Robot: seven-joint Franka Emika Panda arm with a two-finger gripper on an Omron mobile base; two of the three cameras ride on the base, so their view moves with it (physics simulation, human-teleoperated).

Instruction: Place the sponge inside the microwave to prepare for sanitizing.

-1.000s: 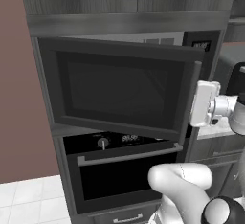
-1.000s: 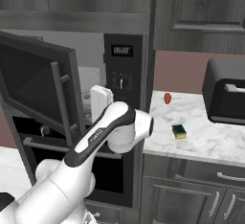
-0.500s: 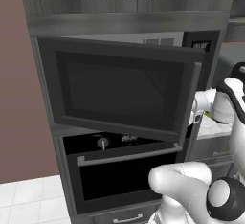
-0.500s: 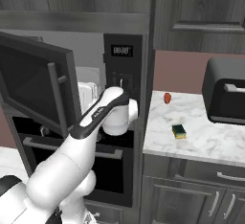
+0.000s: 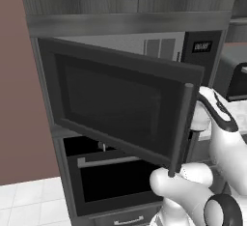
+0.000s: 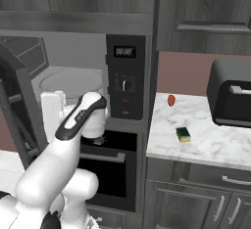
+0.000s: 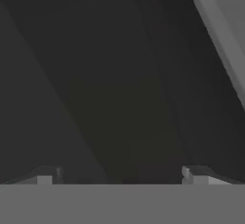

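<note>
The pincer [image 7: 122,173] stands spread to its full width and holds nothing; its two small light grey finger tips [image 7: 45,174] rise well apart at the bottom of the hand view, facing a dark flat surface, probably the inner face of the open door.

In the right base view the white hand sits at the mouth of the wide black built-in microwave [image 6: 125,79], just in front of its light grey cavity with the round glass turntable [image 6: 71,83].

The small yellow block sponge with a dark green scouring top [image 6: 183,134] lies flat on the white marble desk [image 6: 215,142], well apart from the pincer, to the robot's right and lower than the hand. A small red object [image 6: 170,100] stands behind it near the wall, and a dark toaster [image 6: 230,98] sits further right. The sponge's long axis cannot be told at this size.

The coming move, by judgement, is a push on the door to open it wider.

The left base view shows the dark glass door [image 5: 116,104] swung partly open, screening the cavity; the right base view shows the cavity, panel and sponge.
</note>
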